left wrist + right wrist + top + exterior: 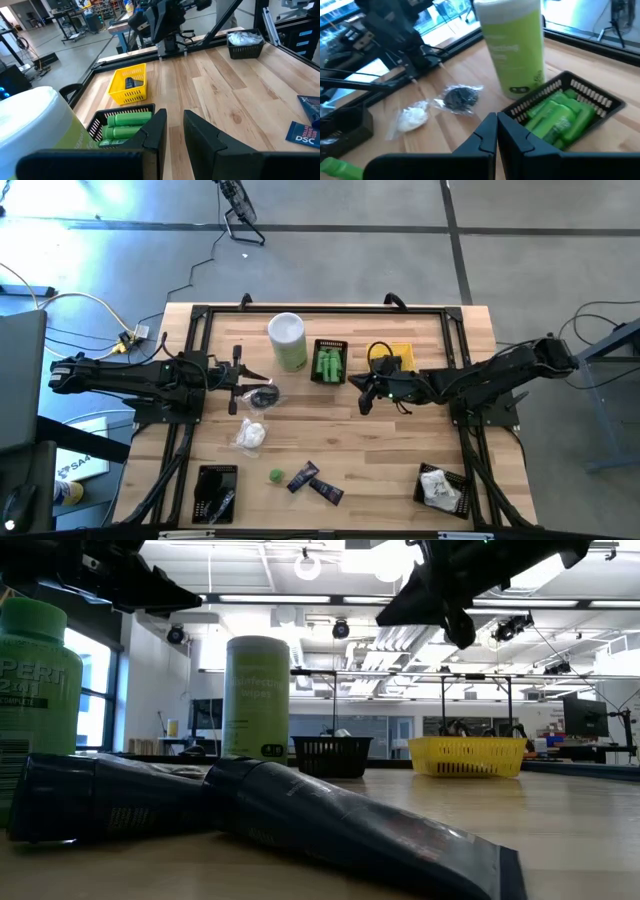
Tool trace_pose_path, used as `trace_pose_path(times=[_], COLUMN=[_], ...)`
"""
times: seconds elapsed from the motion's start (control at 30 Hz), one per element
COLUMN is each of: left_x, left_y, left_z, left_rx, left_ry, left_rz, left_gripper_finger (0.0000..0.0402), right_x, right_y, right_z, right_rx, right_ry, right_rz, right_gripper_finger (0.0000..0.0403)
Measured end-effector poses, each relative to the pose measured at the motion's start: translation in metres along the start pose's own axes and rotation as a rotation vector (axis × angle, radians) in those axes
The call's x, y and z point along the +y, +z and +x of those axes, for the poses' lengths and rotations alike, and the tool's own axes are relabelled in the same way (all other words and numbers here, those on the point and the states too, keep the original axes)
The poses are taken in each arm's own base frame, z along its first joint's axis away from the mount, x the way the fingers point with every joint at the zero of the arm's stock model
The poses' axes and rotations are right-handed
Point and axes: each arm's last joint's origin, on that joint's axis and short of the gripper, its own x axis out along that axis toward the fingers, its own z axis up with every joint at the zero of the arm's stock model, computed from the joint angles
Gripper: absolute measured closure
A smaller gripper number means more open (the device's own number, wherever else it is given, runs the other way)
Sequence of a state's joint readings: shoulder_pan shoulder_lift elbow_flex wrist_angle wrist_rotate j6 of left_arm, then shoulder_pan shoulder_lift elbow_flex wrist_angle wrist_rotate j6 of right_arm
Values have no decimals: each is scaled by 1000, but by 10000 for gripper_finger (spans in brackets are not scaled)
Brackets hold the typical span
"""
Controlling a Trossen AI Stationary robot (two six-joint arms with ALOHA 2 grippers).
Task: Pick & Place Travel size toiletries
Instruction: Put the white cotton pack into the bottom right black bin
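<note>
The travel size toiletries are spread over the wooden table. Green bottles (pixel 329 365) lie in a black basket (pixel 600 97) beside the tall canister (pixel 287 340). A dark round piece in a clear packet (pixel 263 395) and a white packet (pixel 250 434) lie left of centre. Two navy tubes (pixel 314 483) and a small green bottle (pixel 275 476) lie by the near edge. My right gripper (pixel 365 398) (pixel 496 122) hovers shut and empty, above the table just near of the black basket. My left gripper (pixel 250 376) (pixel 175 117) hangs above the dark packet with a narrow gap and nothing between its fingers.
A yellow basket (pixel 397 358) with a dark item stands right of the green bottles. A black basket (pixel 441 487) of white packets sits at the near right. Another black basket (pixel 215 493) with dark items sits at the near left. A black frame edges the table.
</note>
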State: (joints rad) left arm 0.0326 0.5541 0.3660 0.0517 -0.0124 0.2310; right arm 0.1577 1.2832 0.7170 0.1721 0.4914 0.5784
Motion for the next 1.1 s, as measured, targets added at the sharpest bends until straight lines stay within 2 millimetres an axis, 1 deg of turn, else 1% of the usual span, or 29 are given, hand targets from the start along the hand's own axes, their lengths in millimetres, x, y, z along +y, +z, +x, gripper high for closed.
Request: trace_pose_path(times=[0.17, 0.33, 0.47, 0.7, 0.83, 0.93, 1.1], left_x=[0, 0, 0, 0, 0, 0, 0], left_y=[0, 0, 0, 0, 0, 0, -1], left_z=[0, 0, 0, 0, 0, 0, 0], left_rx=[-3, -3, -2, -4, -4, -4, 7], left_ry=[1, 1, 1, 1, 1, 1, -2], left_rz=[0, 0, 0, 0, 0, -3, -80], left_gripper_finger=[341, 341, 341, 341, 341, 341, 341], right_x=[10, 18, 20, 21, 27, 30, 32], right_y=[-5, -7, -7, -8, -11, -13, -15], right_z=[8, 15, 17, 16, 12, 10, 9], right_rx=[-42, -60, -74, -84, -93, -92, -81], right_ry=[55, 161, 194, 180, 183, 194, 210], right_rz=[-5, 20, -28, -57, -170, -210, -230], right_gripper_finger=[399, 399, 399, 399, 399, 399, 399])
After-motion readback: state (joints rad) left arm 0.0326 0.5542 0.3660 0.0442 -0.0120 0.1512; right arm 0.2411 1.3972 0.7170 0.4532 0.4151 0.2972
